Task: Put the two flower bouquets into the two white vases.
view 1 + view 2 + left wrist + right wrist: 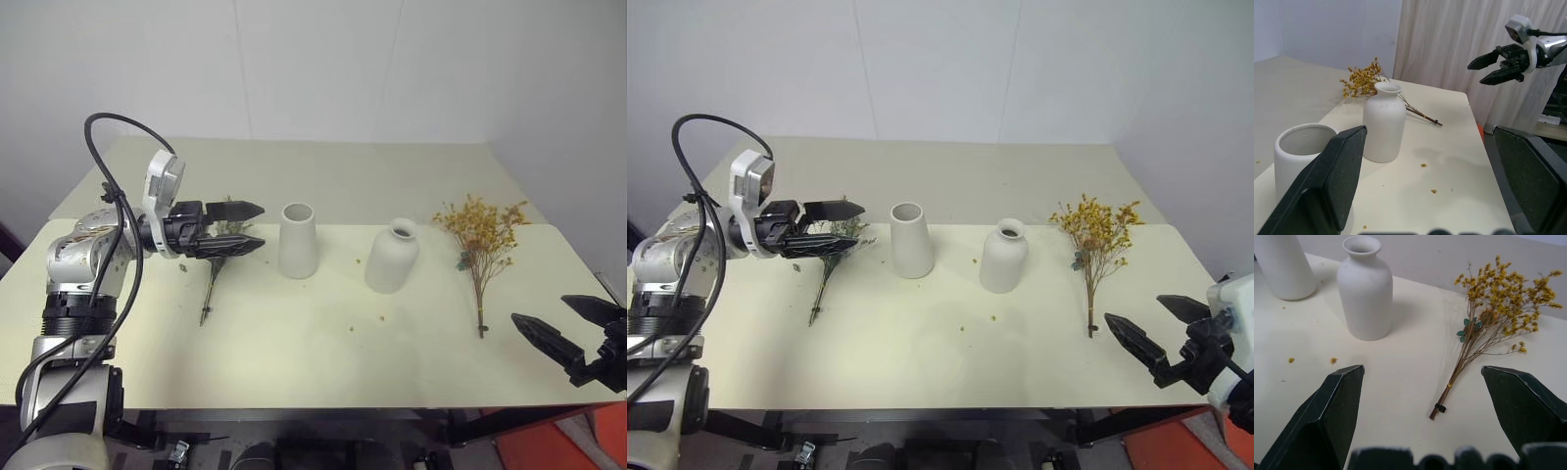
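My left arm [83, 257] is silver metal with looping black cables; both grippers have black pointed fingers.

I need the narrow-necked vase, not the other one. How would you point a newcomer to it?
Start at the cream table and find the two white vases standing mid-table. Take the one nearer the yellow bouquet lying flat on the robot's right. It is rounded like a bottle with a small mouth, while its neighbour is a plain wide-mouthed cone.

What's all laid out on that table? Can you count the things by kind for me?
White vases: 2, a cone vase and a bottle vase
Dried flower bouquets: 2, a yellow bouquet and a grey-green bouquet, both lying flat
Total: 4
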